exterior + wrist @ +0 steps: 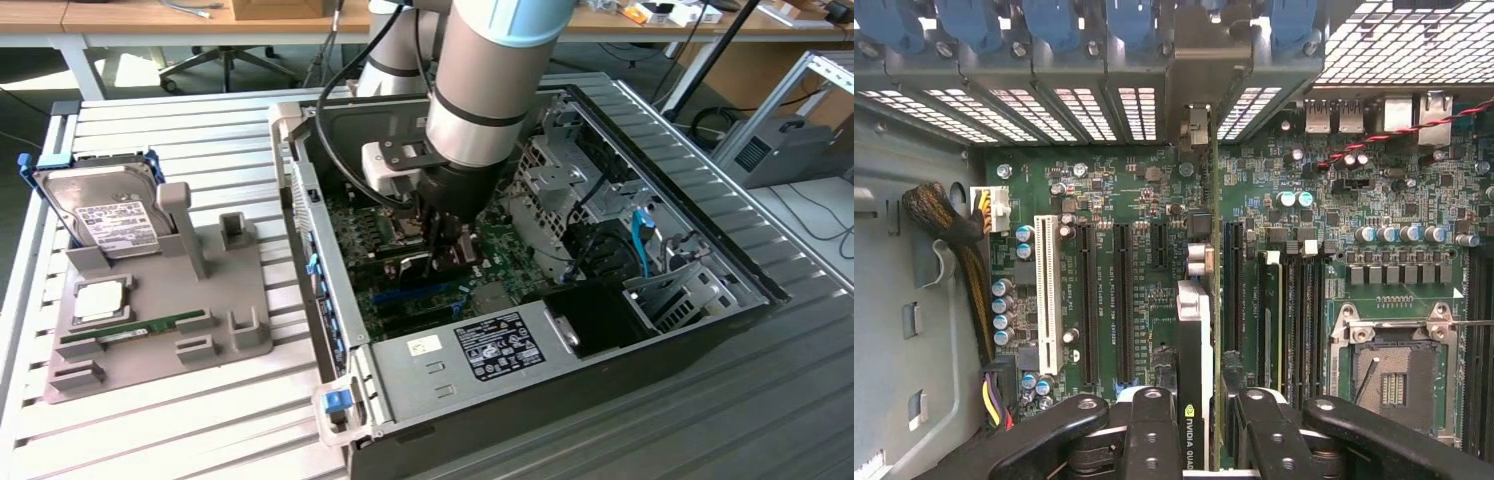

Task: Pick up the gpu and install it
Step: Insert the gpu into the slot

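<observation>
The gpu [1196,330] stands edge-on between my fingers, a thin dark card with a green logo and a silver bracket [1197,130] reaching toward the rear slot openings. My gripper [1204,440] is shut on it, one finger [1152,432] pressing each side. The card hangs over the dark expansion slots [1122,300] of the green motherboard [1354,200]; whether its edge touches a slot is hidden. In the exterior view my gripper [447,255] reaches down inside the open computer case [300,200], above the motherboard [501,250].
A grey holder [160,290] on the exterior view's left carries a silver hard drive [107,215], a CPU chip [100,300] and a green RAM stick [134,328]. Inside the case are a labelled power supply [501,345], a blue cable [645,240], an empty CPU socket [1394,375] and a white slot [1047,295].
</observation>
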`<state>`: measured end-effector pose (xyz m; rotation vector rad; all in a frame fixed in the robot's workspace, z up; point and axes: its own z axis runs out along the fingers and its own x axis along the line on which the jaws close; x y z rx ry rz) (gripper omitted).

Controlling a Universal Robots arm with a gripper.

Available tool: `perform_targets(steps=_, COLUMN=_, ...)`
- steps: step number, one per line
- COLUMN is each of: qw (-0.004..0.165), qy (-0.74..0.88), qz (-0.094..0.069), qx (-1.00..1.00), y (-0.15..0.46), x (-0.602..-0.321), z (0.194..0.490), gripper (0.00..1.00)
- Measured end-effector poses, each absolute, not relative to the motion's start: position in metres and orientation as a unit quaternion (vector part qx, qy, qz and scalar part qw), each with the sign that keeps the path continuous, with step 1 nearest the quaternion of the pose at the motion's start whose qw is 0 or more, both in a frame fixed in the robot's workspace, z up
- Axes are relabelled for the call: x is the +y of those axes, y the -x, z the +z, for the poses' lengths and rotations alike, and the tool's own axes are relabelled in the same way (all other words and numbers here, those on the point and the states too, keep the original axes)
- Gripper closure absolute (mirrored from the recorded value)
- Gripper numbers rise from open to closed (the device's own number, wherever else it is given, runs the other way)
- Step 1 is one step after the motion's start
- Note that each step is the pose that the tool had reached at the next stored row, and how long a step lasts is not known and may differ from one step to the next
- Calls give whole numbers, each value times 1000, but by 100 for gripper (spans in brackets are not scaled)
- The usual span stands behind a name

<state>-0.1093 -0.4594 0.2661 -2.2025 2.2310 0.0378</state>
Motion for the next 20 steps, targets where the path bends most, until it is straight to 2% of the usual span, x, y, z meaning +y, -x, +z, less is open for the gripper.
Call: perform_targets(steps=20, qw=3, qy=702, qz=12, qx=712, y=109, x=-459, z=262, gripper=73)
